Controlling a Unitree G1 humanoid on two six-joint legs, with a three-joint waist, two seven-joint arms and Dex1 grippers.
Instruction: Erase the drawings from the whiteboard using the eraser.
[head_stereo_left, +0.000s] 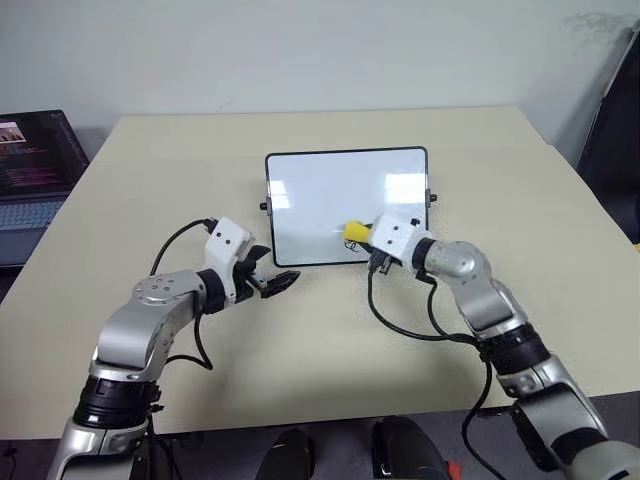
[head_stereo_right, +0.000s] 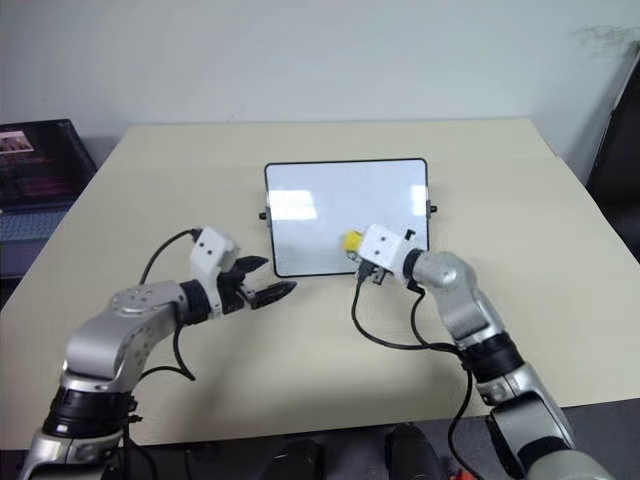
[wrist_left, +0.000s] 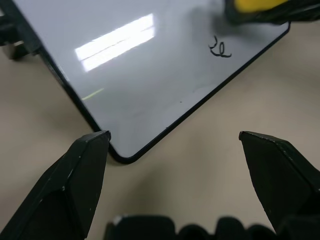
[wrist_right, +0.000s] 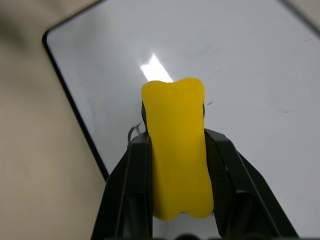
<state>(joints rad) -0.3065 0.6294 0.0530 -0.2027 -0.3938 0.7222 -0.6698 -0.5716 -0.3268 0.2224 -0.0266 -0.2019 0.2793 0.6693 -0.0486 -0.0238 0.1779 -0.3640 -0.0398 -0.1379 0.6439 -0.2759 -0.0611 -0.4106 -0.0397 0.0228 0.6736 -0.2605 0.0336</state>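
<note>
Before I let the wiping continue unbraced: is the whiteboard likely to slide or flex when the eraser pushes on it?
The whiteboard stands tilted on the smooth table, so it probably slides easily. Its thin black frame suggests it is light yet stiff. The left gripper sits open at its near corner, not clamping it, so wiping pushes may shift it.

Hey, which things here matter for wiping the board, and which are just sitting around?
Part of the job:
whiteboard
eraser, held in the right gripper
remaining scribble near the board's near edge
left gripper, open at the board's corner

Just lying about:
laptop beside the table
</note>
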